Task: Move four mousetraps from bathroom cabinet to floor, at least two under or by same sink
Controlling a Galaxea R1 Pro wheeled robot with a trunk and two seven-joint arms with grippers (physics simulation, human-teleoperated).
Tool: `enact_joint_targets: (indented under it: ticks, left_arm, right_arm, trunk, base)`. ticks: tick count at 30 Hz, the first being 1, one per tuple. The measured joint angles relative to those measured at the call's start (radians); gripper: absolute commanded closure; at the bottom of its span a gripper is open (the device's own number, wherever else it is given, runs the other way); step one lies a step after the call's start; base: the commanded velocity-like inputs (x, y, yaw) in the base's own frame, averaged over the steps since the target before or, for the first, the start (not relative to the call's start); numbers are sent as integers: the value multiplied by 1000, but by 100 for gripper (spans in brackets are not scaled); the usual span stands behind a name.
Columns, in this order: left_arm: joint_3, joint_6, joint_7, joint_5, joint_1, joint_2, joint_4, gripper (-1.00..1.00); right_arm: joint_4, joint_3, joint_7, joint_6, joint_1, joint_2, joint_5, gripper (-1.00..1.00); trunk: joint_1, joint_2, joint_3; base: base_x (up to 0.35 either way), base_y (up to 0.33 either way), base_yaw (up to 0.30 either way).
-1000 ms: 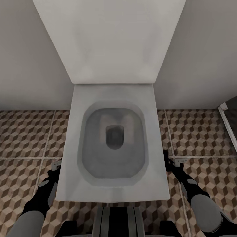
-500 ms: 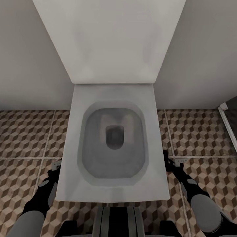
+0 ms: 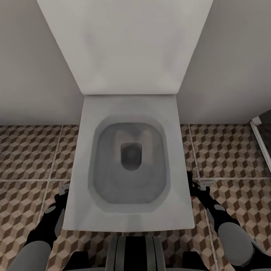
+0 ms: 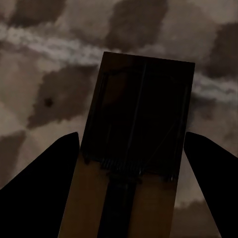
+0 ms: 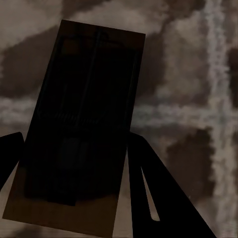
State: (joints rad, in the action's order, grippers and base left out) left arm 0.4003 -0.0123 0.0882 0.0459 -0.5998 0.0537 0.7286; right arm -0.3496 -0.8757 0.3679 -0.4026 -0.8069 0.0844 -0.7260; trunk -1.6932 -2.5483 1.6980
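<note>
A white toilet (image 3: 128, 162) with its lid raised against the pale wall (image 3: 34, 60) takes up the middle of the head view, its square bowl open toward the camera. The patterned bathroom floor (image 3: 30, 154) of brown, beige and white cube tiles spreads across the lower left and lower right of that frame, and the edge of a dark shower area (image 3: 263, 139) shows at the far right. The left arm (image 3: 49, 222) hangs down at the lower left beside the toilet, and the right arm (image 3: 220, 222) at the lower right. In the left wrist view, the left gripper (image 4: 131, 168) holds a mousetrap (image 4: 139, 144) between its two dark fingers (image 4: 44, 183), the brown wooden board with its dark metal parts standing out over the tiles and a pale grout line. In the right wrist view, the right gripper (image 5: 74, 173) likewise pinches a second mousetrap (image 5: 79, 129), which lies in shadow between the fingers (image 5: 158, 193) above the floor, slightly tilted in the frame.
</note>
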Motion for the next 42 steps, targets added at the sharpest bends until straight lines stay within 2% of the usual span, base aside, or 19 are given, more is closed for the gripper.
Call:
enact_joint_targets:
  ticks: [15, 19, 24, 34, 42]
  left_arm:
    - [-3, -3, 1, 1, 0, 0, 0, 100]
    - [-37, -6, 2, -1, 0, 1, 1, 100]
    - [-48, -6, 2, -3, 0, -1, 1, 100]
    - [-51, -6, -4, -2, 0, -10, 2, 100]
    - [-40, -6, -11, 2, 0, 8, 2, 100]
  right_arm:
    - [0, 0, 0, 0, 0, 0, 0, 100]
    - [0, 0, 0, 0, 0, 0, 0, 100]
    - [0, 0, 0, 0, 0, 0, 0, 100]
    - [-1, -2, -11, -1, 0, 3, 4, 100]
    - [-2, -2, -37, 1, 0, 6, 1, 100]
  trunk:
    - [0, 0, 0]
    - [0, 0, 0]
    - [0, 0, 0]
    - [0, 0, 0]
    - [0, 0, 0]
  base:
    - [0, 0, 0]
    - [0, 0, 0]
    - [0, 0, 0]
    - [0, 0, 0]
    - [0, 0, 0]
